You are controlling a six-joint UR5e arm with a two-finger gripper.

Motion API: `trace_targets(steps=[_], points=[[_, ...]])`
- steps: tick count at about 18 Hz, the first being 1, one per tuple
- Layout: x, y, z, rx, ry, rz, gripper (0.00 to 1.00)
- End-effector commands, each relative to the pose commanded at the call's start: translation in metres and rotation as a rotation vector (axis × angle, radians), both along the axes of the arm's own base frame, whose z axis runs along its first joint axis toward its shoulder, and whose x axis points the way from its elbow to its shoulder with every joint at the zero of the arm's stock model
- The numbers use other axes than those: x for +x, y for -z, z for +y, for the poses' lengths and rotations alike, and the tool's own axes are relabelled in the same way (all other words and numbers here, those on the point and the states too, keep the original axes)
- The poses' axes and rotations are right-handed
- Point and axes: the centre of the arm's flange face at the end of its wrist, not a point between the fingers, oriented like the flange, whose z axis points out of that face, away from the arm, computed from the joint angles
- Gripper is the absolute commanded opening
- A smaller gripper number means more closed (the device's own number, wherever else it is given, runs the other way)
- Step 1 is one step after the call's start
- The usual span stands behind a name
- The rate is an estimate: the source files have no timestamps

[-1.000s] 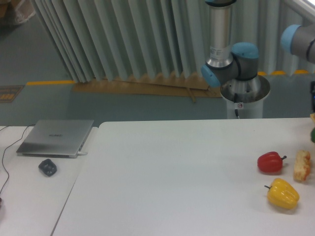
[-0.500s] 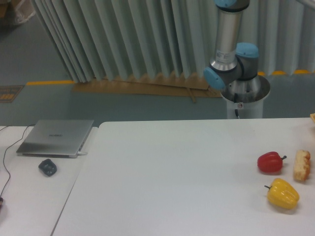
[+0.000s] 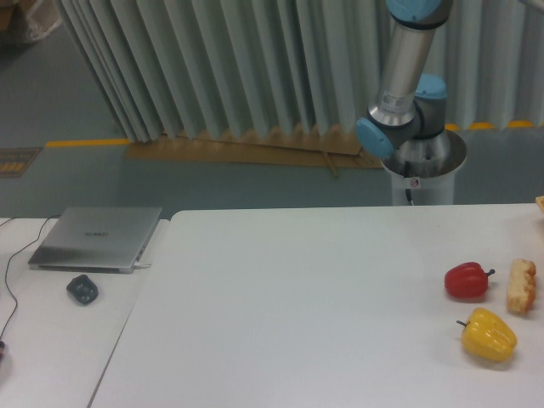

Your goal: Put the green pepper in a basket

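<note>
Only the lower part of the grey and light-blue robot arm (image 3: 406, 81) shows, rising from its round metal pedestal (image 3: 422, 166) behind the far edge of the white table (image 3: 297, 306) and leaving the picture at the top; the gripper lies outside the picture, so whether it is released, clenched or grasping anything cannot be told. The glossy dark-green bell pepper is nowhere in sight, and neither is a basket. Near the table's right side lies a glossy red bell pepper (image 3: 467, 280) with a short dark stem, just beside it to the right a pale crusty bread-like piece (image 3: 521, 286), and nearer the camera a shiny yellow bell pepper (image 3: 489, 335), apart from both. On a separate white surface to the left rest a closed silver laptop (image 3: 96, 237) and, in front of it, a small dark rounded object (image 3: 82, 290), with a thin dark cable (image 3: 10, 270) trailing along the left edge
</note>
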Motion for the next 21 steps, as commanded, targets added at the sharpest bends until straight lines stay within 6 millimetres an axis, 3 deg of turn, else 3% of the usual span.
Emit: trace_targets(steps=[1, 3, 5, 8, 21], points=[[-0.001, 0.002, 0.0, -0.001, 0.012, -0.003, 0.49], [0.0, 0.004, 0.001, -0.002, 0.017, -0.006, 0.62], [0.0, 0.005, 0.001, -0.001, 0.017, -0.007, 0.86], [0.0, 0.005, 0.002, 0.011, 0.019, -0.01, 0.99], [0.007, -0.005, 0.022, 0.026, 0.053, 0.007, 1.0]])
